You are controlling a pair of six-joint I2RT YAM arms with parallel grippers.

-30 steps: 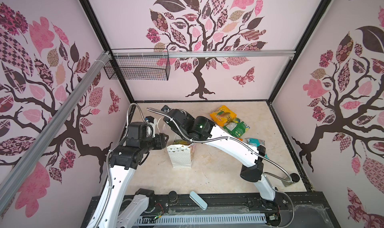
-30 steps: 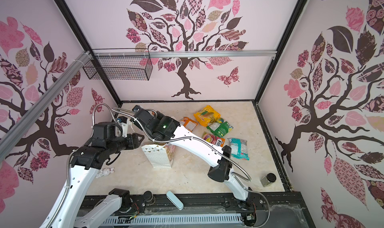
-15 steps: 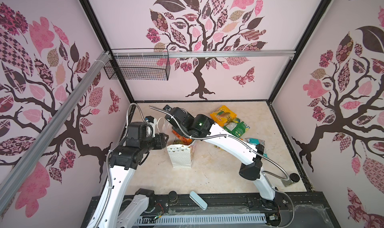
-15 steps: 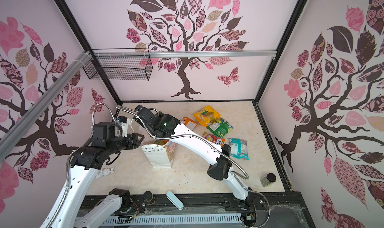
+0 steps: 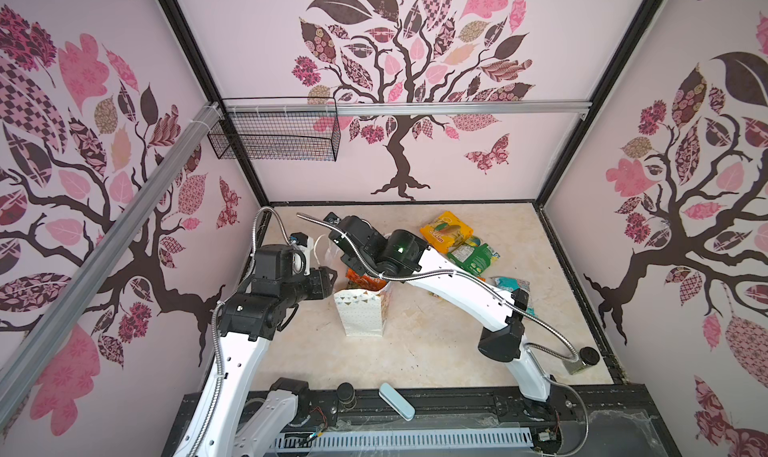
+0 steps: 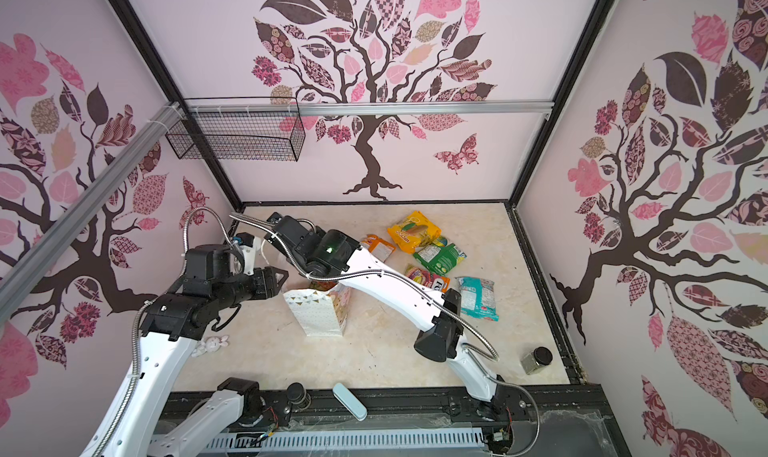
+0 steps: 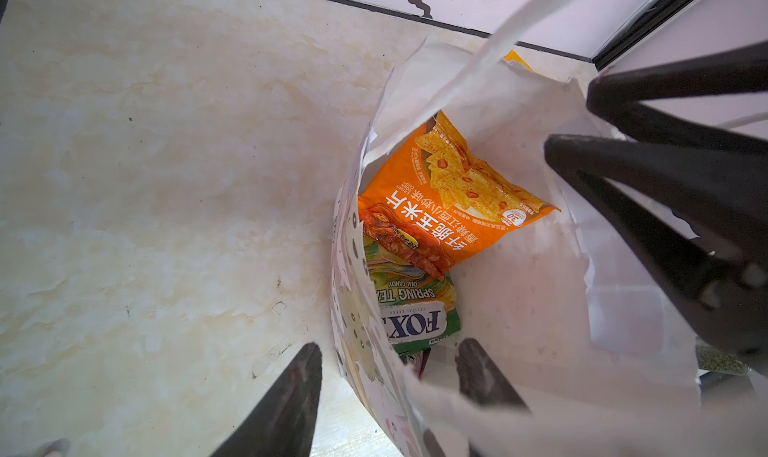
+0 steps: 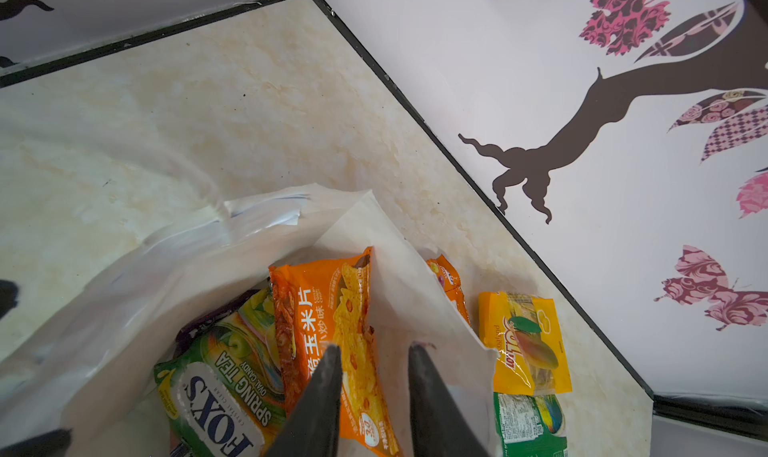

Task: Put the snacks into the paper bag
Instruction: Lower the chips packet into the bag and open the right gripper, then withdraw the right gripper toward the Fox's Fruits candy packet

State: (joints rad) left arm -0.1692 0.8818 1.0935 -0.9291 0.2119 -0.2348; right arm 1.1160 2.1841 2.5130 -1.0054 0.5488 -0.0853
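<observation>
Release step: right pincer (image 8: 374, 349), jaws parted, hangs over orange packet (image 8: 328, 305) lying inside paper bag (image 5: 360, 315), mid-frame in a top view. Left pincer (image 7: 390, 344), spread, straddles its rim. Next, probably: lift clear, fetch yellow packet (image 5: 446, 231) upper right of it.

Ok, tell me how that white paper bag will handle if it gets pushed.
The paper bag likely tips easily: it stands tall and narrow on the smooth table, holding only a few flat packets. Its walls look floppy; the rim is creased and bent in the left wrist view. It probably slides rather than resists.
</observation>
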